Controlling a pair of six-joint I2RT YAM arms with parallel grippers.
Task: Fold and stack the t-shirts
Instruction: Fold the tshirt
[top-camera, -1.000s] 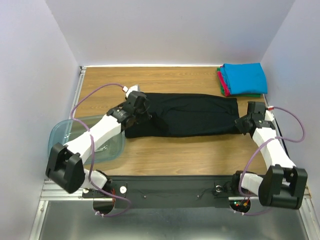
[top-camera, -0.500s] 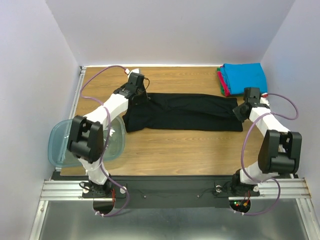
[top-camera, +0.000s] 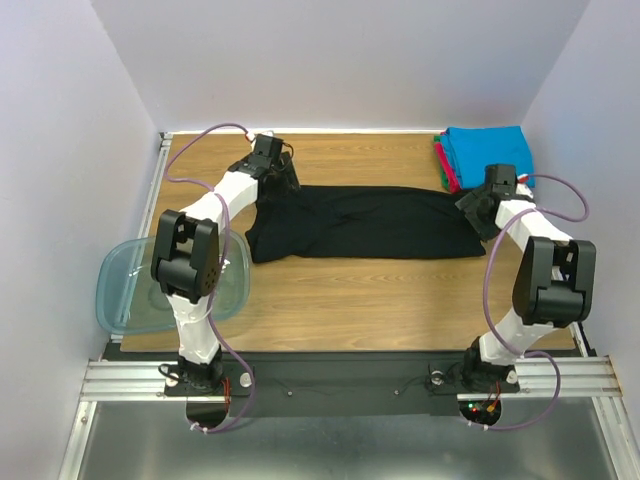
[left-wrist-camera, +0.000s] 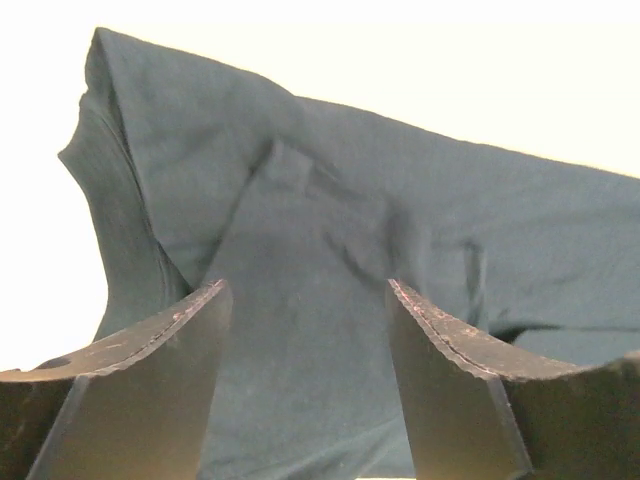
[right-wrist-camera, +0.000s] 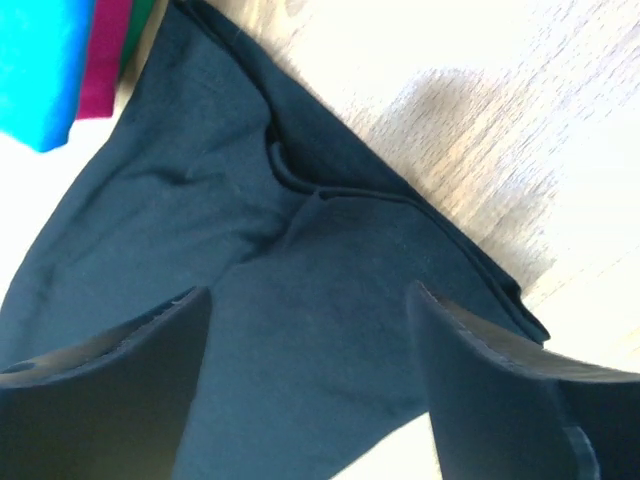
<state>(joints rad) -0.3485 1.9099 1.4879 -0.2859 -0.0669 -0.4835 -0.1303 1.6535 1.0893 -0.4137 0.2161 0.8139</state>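
Gaping empty, left tool (left-wrist-camera: 305, 288), right tool (right-wrist-camera: 308, 290) overhang one black t-shirt (top-camera: 370, 222) beside three-shirt stack (top-camera: 488, 155).

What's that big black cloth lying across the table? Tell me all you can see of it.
It is a plain black t-shirt of soft, matte cloth, folded into a long wrinkled band lying flat across the wooden table. Layered hems show at its right end, near the folded coloured stack. The left gripper and the right gripper are open over its two ends.
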